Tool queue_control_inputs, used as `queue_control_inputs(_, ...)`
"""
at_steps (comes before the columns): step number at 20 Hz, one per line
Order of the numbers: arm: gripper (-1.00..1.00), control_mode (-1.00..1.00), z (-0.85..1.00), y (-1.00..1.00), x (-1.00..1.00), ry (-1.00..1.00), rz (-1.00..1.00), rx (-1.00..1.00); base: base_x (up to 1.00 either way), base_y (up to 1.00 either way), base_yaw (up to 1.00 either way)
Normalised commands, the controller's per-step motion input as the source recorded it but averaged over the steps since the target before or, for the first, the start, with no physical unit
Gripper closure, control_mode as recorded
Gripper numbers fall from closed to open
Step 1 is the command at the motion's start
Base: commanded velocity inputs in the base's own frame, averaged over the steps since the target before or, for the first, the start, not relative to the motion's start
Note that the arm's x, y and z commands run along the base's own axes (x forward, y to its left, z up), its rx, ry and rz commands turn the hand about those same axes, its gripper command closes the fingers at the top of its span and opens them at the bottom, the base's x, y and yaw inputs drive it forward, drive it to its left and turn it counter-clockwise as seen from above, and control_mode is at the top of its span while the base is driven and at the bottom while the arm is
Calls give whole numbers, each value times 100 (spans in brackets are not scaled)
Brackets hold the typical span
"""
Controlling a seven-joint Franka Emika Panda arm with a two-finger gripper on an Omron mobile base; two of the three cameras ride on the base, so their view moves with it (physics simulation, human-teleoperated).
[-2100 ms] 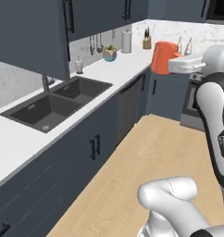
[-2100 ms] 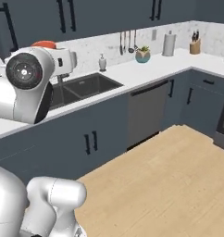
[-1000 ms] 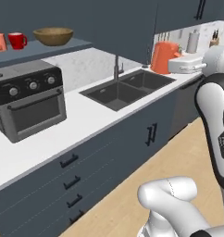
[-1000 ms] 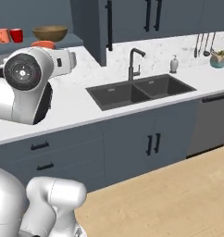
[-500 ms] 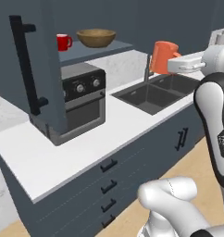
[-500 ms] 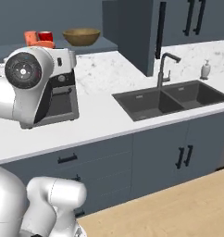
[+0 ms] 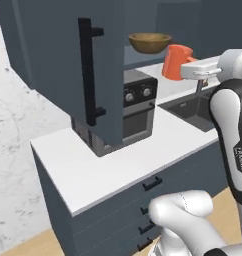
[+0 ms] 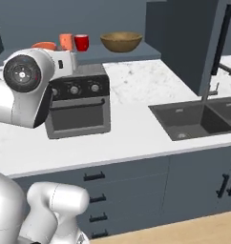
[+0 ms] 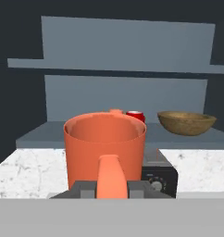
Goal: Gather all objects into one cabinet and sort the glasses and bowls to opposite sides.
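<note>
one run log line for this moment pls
gripper shut on orange cup | facing open cabinet | shelf: wooden bowl, red mug, another orange cup

A glossy white arm with rounded segments, dark joint bands and small dark lettering.

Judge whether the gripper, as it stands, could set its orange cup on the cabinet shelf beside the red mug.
Probably yes. The gripper is shut on the orange cup and faces the open cabinet shelf. The door is swung aside, and bare shelf lies left of another orange cup beside the red mug. The oven sits below.
</note>
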Motion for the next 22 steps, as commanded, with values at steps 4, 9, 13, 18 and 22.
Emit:
queue_control_inputs(4,100,100,0,0,0,0,0,0,39,7,33)
queue_control_inputs(9,100,100,0,0,0,0,0,0,47,0,29)
queue_control_inputs(13,100,100,0,0,0,0,0,0,55,0,19)
queue_control_inputs(18,100,100,0,0,0,0,0,0,55,-3,11)
queue_control_inputs(22,100,100,0,0,0,0,0,0,49,-8,10)
